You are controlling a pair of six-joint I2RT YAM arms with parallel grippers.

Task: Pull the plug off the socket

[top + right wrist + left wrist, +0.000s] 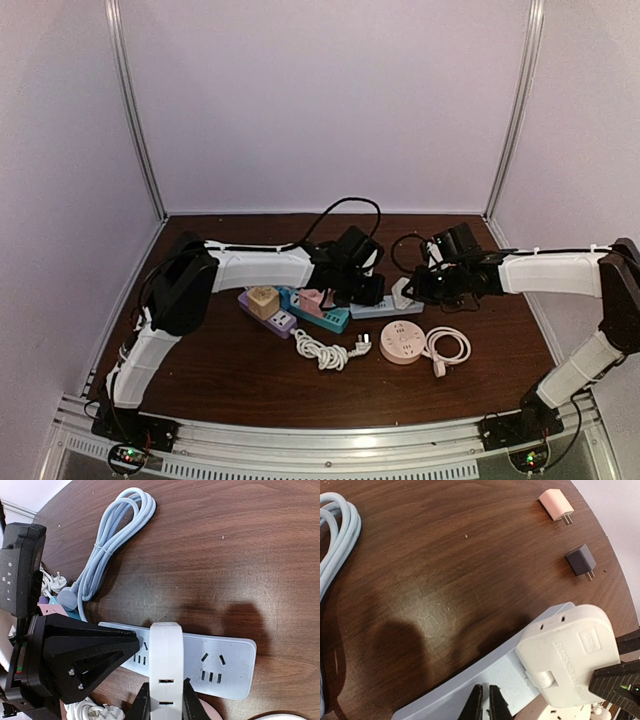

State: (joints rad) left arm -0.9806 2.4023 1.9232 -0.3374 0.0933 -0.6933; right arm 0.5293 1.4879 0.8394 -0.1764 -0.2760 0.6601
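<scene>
A white plug adapter sits in a light blue power strip lying on the brown table. My right gripper is shut on the adapter, one finger on each side. My left gripper is shut, its tips down on the strip's top just beside the adapter. In the top view the left gripper and the right gripper meet over the strip at mid-table. Whether the adapter's pins are still in the strip is hidden.
A purple strip with a beige cube adapter and a teal strip lie to the left. A white coiled cable and a pink round socket lie in front. A pink plug, a grey plug and a light blue cable lie behind.
</scene>
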